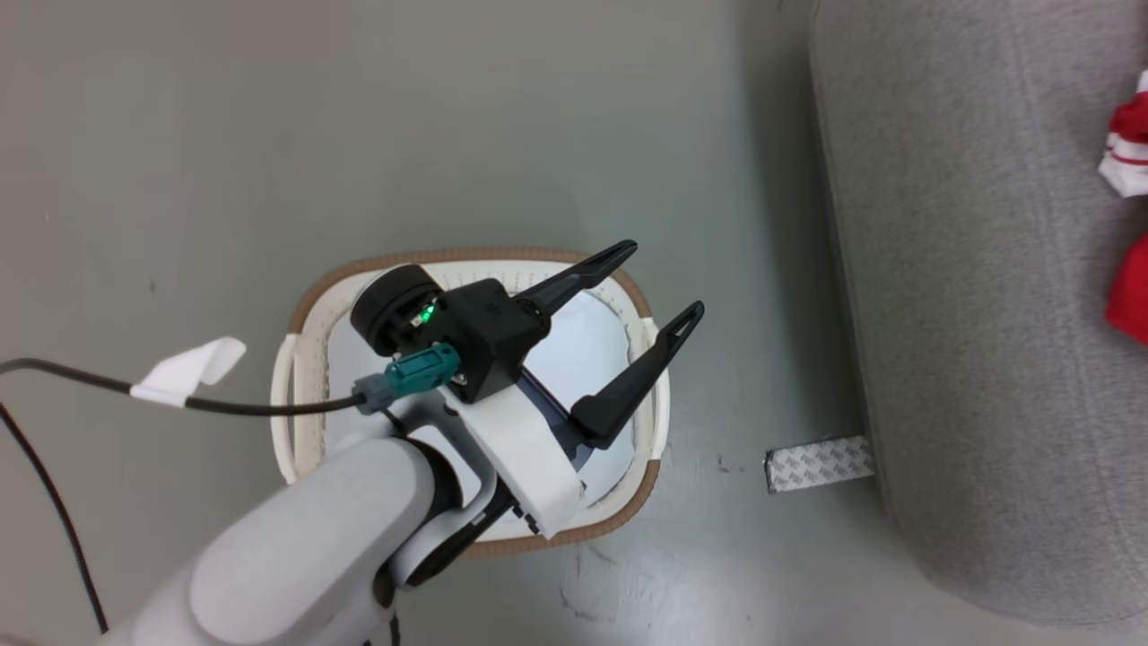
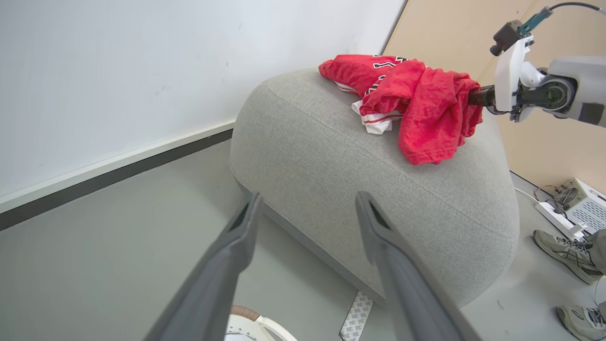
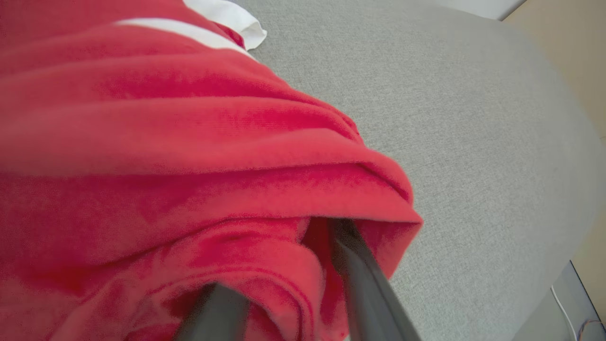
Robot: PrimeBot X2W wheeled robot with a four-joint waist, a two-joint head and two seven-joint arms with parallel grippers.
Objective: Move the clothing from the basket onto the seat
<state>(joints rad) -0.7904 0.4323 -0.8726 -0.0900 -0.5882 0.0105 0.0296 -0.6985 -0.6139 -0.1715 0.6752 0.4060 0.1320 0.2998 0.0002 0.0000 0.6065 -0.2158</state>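
Over basket (image 1: 466,257), left gripper (image 1: 662,278) is hovering w/ fingers spread wide, holding nothing. Clothing (image 2: 416,94) is lying bunched on seat (image 2: 341,175), one end draping over right gripper (image 3: 284,265); tips are hiding in red folds, so can't tell its grip.

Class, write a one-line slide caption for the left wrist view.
Open left gripper faces the sofa, where the right gripper is buried in red clothing.

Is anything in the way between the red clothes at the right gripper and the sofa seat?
Nothing visible. The clothing already rests on the seat, with part of it draped over the right gripper.
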